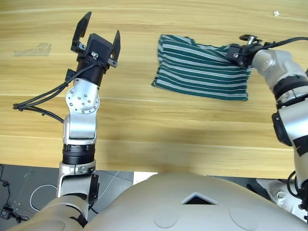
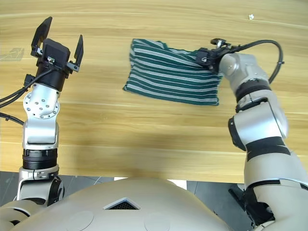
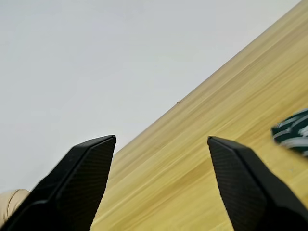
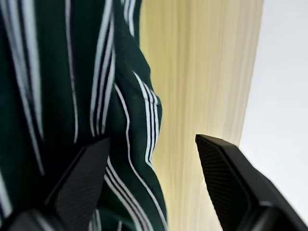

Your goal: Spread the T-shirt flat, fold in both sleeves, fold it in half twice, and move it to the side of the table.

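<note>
The green T-shirt (image 1: 202, 67) with white stripes lies folded into a compact rectangle on the wooden table (image 1: 144, 144), right of centre. My right gripper (image 1: 237, 52) sits low at the shirt's far right corner. In the right wrist view its fingers stand open (image 4: 151, 139), with a raised fold of the T-shirt (image 4: 72, 72) bulging between them. My left gripper (image 1: 101, 26) is held up over the left part of the table, well clear of the shirt and open with nothing in it. An edge of the T-shirt (image 3: 293, 132) shows beyond the left fingers (image 3: 91, 163).
A small white scrap (image 1: 276, 13) lies at the far right of the table. A faint printed mark (image 1: 33, 49) is on the wood at far left. Black cables (image 1: 38, 98) trail from the left arm. The table's front edge (image 1: 144, 171) runs just ahead of me.
</note>
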Action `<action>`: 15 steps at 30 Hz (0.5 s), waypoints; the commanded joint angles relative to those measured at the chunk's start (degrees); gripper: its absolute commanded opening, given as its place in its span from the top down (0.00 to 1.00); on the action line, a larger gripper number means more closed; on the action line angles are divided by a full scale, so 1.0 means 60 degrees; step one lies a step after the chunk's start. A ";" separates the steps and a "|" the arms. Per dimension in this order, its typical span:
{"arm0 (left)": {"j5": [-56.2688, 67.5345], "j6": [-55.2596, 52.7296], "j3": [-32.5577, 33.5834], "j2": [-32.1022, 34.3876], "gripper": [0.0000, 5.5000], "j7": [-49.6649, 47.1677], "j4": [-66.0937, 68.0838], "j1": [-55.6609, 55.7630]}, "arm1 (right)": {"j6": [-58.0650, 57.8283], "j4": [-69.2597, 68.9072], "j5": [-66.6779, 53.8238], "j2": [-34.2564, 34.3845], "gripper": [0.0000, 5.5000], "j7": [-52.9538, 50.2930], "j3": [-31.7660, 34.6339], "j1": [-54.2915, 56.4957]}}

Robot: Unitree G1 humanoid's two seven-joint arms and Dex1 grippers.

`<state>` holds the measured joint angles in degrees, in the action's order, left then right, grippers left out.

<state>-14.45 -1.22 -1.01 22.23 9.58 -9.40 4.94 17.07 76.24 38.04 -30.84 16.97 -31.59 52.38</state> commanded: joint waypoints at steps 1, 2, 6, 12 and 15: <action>-0.0160 -0.0174 -0.0161 -0.0150 0.36 -0.0032 -0.0250 -0.0215 | 0.1331 -0.0314 0.0833 -0.1735 0.41 0.1687 -0.0831 -0.0543; -0.0149 -0.0199 -0.0149 -0.0163 0.36 -0.0011 -0.0329 -0.0266 | 0.1948 -0.0649 0.0846 -0.2198 0.41 0.2543 -0.0967 -0.0778; -0.0126 -0.0366 -0.0127 -0.0144 0.36 0.0101 -0.0803 -0.0595 | 0.2905 -0.7432 -0.3583 -0.4277 0.41 0.7221 -0.0523 -0.3567; 0.0136 -0.0499 -0.0296 -0.0290 0.36 0.0306 -0.1438 -0.0950 | 0.1363 -1.3823 -0.6040 -0.5329 0.41 0.7834 -0.0225 -0.5598; 0.0271 -0.0572 -0.0416 -0.0353 0.36 0.0390 -0.1637 -0.1254 | 0.1113 -1.4148 -0.5810 -0.5164 0.41 0.7591 -0.0023 -0.6422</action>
<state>-14.13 -1.75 -2.31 21.26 9.87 -14.78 1.30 28.08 8.08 9.06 -57.14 59.18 -33.26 22.35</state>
